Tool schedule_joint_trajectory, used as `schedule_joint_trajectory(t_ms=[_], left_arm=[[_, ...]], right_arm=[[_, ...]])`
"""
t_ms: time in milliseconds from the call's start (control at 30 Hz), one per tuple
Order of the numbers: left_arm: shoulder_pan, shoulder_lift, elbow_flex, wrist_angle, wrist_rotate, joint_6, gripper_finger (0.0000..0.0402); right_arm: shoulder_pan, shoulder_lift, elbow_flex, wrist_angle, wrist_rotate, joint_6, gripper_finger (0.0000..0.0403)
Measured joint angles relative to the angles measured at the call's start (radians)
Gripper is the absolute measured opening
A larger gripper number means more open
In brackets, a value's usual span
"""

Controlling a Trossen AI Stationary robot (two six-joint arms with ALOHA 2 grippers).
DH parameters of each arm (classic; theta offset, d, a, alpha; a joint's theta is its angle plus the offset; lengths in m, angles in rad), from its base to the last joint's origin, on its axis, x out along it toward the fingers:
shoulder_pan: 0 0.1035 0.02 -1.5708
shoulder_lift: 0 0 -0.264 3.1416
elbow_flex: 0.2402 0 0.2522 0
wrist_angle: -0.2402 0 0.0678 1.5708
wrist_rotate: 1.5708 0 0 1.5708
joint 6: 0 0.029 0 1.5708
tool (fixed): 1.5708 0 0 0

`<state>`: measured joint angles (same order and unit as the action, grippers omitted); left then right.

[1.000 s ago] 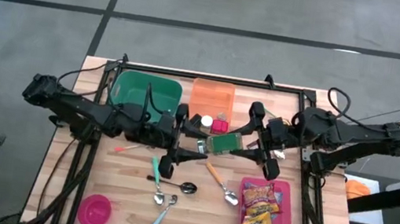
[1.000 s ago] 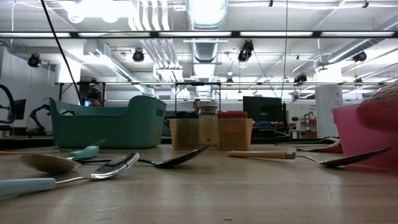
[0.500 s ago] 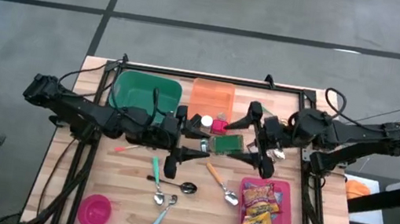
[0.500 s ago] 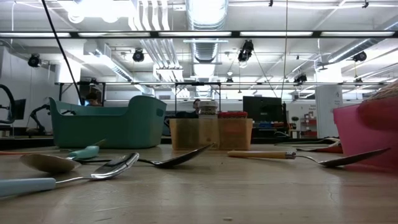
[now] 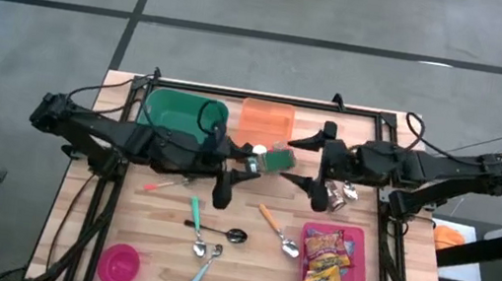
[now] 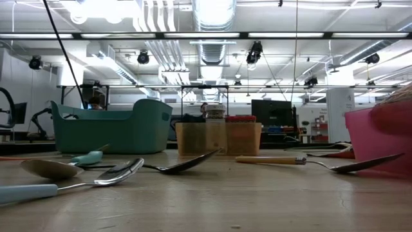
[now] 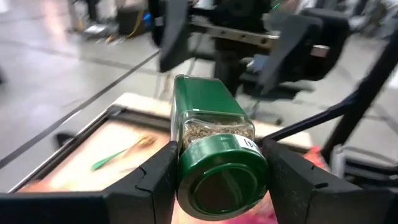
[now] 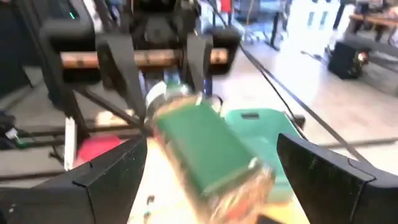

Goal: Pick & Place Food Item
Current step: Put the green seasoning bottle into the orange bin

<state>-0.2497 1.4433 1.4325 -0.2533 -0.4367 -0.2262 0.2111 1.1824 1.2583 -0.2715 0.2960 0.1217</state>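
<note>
Now the left pincer [image 7: 217, 180] pinches a green spice jar [image 7: 214, 146], while the right pincer [image 5: 312, 165] stands spread nearby.

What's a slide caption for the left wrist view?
Left gripper clamps a green-lidded spice jar held above the table; right gripper's open fingers beyond it.

spoons [image 5: 216, 240] cluttering centre, bare wood beside pink bowl [image 5: 120, 265]

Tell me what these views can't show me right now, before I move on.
- Green spice jar: label text unreadable; right wrist view blurs it.
- Orange bin: contents too small from above; its wall hides them in the low view.
- Pink tray: cut off by the low view's edge.
- Neither tool appears in the low view.
</note>
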Motion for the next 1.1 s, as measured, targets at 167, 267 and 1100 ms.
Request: schedule_joint_trajectory(t_ms=[167, 267, 1100], left_arm=[[0.050, 0.000, 0.069, -0.221, -0.058, -0.044, 0.0185], [0.097, 0.000, 0.088, -0.291, -0.061, -0.048, 0.0185], [0.692, 0.257, 0.377, -0.735, 0.336, -0.014, 0.0185]], right_arm=[[0.000, -0.001, 0.000, -0.158, -0.006, -0.035, 0.0357], [0.000, -0.001, 0.000, -0.290, -0.008, -0.052, 0.0357], [0.000, -0.001, -0.261, -0.358, -0.008, 0.291, 0.0357]])
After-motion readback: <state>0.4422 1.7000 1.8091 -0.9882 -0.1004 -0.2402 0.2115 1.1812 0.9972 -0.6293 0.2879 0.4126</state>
